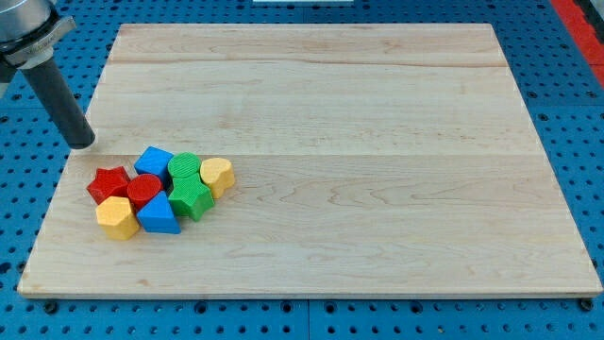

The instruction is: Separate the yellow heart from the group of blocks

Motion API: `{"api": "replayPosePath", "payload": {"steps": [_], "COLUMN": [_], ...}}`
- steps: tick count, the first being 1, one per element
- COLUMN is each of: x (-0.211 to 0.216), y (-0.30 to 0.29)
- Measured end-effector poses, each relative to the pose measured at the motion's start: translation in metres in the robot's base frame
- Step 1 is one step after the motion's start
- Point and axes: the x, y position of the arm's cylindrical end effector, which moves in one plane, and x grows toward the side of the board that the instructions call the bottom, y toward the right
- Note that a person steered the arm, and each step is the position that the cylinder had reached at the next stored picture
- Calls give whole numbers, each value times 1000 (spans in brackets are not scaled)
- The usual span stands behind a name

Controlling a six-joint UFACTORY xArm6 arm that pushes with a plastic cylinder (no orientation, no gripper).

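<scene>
The yellow heart [217, 175] sits at the right edge of a tight cluster of blocks at the board's lower left, touching a green block [184, 166] and a second green block [192, 198] below it. The cluster also holds a blue block [153, 161], a red star [109, 182], a red round block [144, 190], a blue triangle-like block [158, 216] and a yellow hexagon-like block [117, 218]. My tip [81, 144] rests at the board's left edge, up and to the left of the cluster, apart from all blocks.
The wooden board [377, 142] lies on a blue perforated table [585, 113]. The rod's grey mount [28, 28] shows at the view's top left corner.
</scene>
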Motion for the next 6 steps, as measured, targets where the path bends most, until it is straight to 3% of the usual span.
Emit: {"api": "replayPosePath", "payload": {"steps": [4,6], "x": [0,0], "y": [6,-31]}}
